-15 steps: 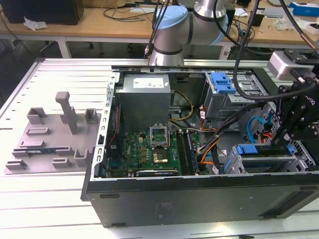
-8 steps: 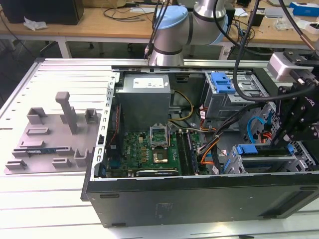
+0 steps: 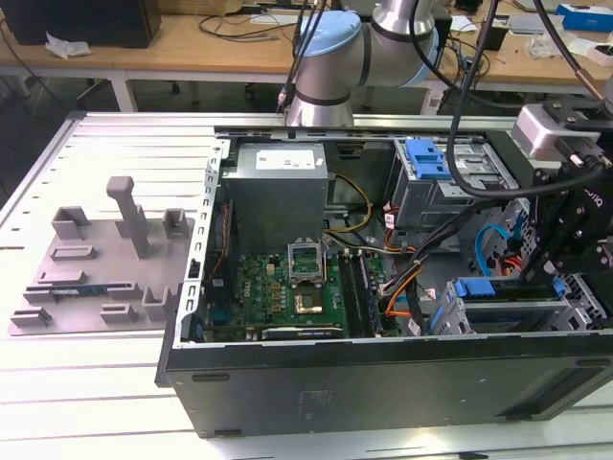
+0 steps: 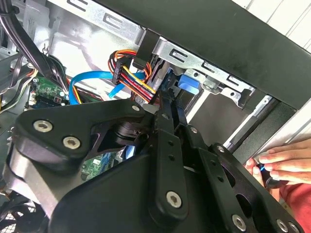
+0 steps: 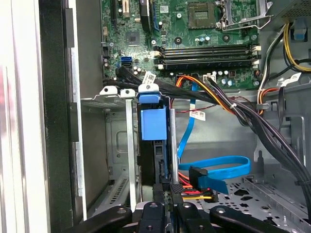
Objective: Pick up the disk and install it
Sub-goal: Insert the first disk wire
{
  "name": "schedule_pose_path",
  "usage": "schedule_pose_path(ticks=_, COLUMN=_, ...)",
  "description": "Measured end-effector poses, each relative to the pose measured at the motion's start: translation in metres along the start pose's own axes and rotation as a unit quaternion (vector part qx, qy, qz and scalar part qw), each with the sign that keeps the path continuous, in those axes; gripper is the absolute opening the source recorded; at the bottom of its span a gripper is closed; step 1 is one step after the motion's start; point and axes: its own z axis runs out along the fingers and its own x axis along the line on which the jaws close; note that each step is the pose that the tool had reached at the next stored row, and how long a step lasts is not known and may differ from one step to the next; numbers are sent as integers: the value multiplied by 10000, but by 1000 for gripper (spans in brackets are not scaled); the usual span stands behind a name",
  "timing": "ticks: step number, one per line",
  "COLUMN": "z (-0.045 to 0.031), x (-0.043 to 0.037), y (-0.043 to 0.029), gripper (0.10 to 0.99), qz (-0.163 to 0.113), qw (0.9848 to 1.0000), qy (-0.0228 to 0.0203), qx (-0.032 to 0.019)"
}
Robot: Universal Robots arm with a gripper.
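The end effector (image 5: 168, 188) is set against the disk (image 5: 154, 124), which is stood edge-on in the drive cage (image 5: 130, 145), apparently for sliding home; whether it is gripped cannot be told.

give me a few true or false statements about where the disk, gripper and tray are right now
1. The disk stands in a slot of the drive cage. True.
2. The computer case is closed up. False: its side is open and the motherboard shows.
3. The grey fixture tray lies inside the case. False: it lies on the table outside it, at the exterior view's left.
4. A person's hand is beside the case in the second wrist view. True.
5. The gripper hangs over the tray. False: it is at the disk in the drive cage.
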Motion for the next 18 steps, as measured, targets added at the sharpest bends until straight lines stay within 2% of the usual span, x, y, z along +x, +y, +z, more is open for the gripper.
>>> schedule_pose_path(ticks=18, z=59, x=2, y=-1, gripper=169, qz=0, qw=10000, qy=2, qx=0)
